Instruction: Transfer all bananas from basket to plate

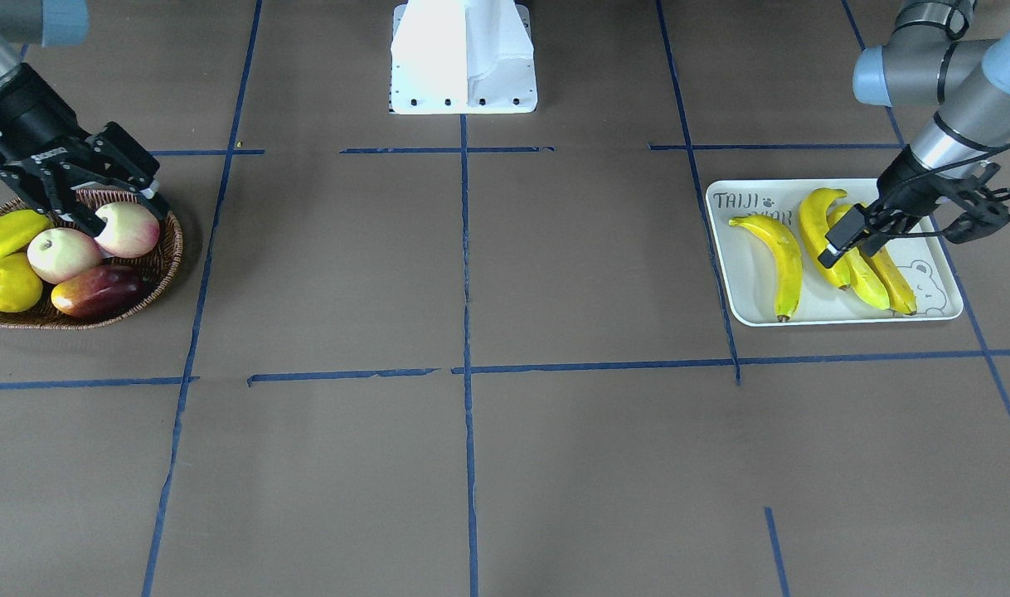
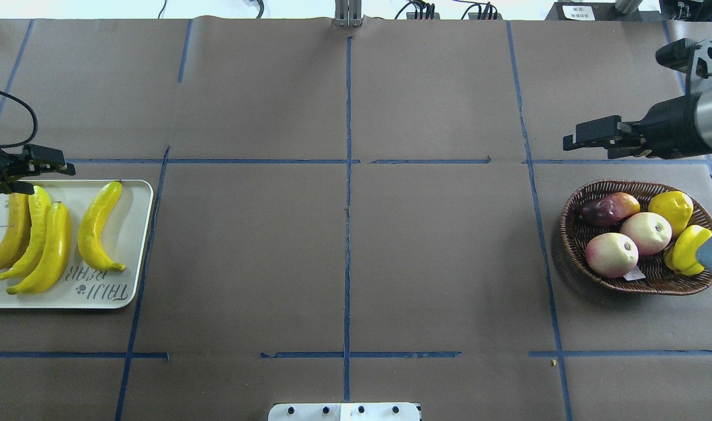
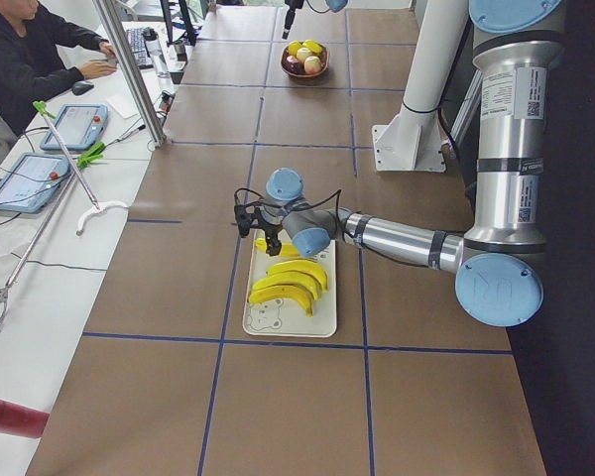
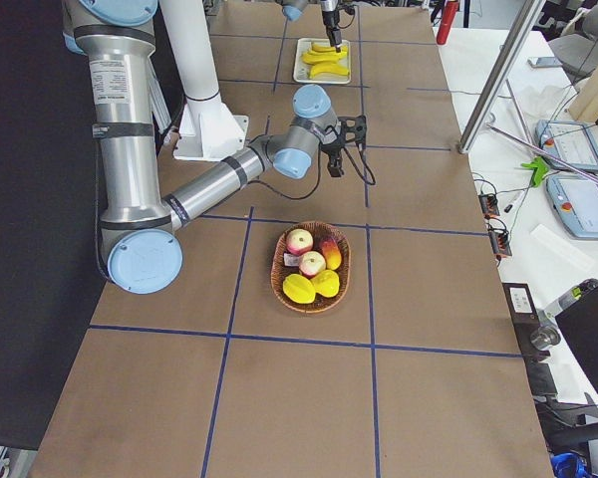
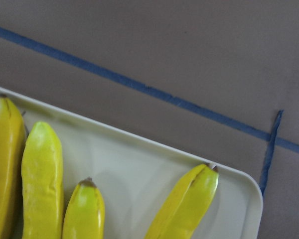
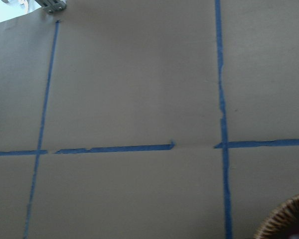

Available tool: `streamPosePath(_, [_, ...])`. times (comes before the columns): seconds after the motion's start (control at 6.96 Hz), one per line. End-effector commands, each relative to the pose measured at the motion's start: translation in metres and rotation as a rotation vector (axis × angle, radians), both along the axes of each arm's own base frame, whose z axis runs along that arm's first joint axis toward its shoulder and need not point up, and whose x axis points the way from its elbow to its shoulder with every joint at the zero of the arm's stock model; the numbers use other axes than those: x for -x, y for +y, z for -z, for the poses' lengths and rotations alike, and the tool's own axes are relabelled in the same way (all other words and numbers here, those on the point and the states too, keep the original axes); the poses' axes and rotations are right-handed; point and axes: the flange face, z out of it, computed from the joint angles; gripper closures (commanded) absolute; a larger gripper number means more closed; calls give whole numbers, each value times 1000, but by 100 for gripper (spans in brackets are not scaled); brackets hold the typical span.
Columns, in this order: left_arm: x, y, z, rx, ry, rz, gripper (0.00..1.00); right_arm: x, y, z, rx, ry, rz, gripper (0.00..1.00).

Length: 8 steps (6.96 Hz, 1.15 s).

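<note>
Four yellow bananas (image 2: 102, 225) lie side by side on the off-white "TAIJI BEAR" plate (image 2: 135, 245) at my left end of the table; they also show in the front view (image 1: 783, 257). My left gripper (image 1: 866, 240) hovers open and empty above the bananas' tip ends, and it shows in the overhead view too (image 2: 40, 172). The wicker basket (image 2: 572, 234) at my right end holds no bananas. My right gripper (image 1: 107, 211) is open and empty above the basket's far rim.
The basket (image 1: 167, 257) holds two pink-white apples (image 1: 64, 254), a dark red mango (image 1: 99, 290), a lemon (image 1: 6, 283) and a short yellow-green fruit (image 1: 7, 234). Blue tape lines cross the brown table. The white robot base (image 1: 463, 58) stands at the middle back.
</note>
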Motion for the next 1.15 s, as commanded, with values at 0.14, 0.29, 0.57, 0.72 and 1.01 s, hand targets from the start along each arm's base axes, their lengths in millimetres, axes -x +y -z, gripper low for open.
streamPosePath(0.14, [57,-55,11,-179,-191,-142,1,-82,-25,-53,-70,214,144,0])
streamPosePath(0.29, [88,-69,3,-254,-297,-236,1,-114,-28,-72,-95,282,186,0])
streamPosePath(0.57, [155,-81,-13,-293,-409,-398,0,-200,-23,-158,-89,237,243,0])
streamPosePath(0.72, [179,-76,-27,-260,-395,-460,0,-232,-1,-215,-44,200,245,0])
streamPosePath(1.01, [201,-65,-84,-205,-207,-496,0,-248,11,-236,-1,204,214,0])
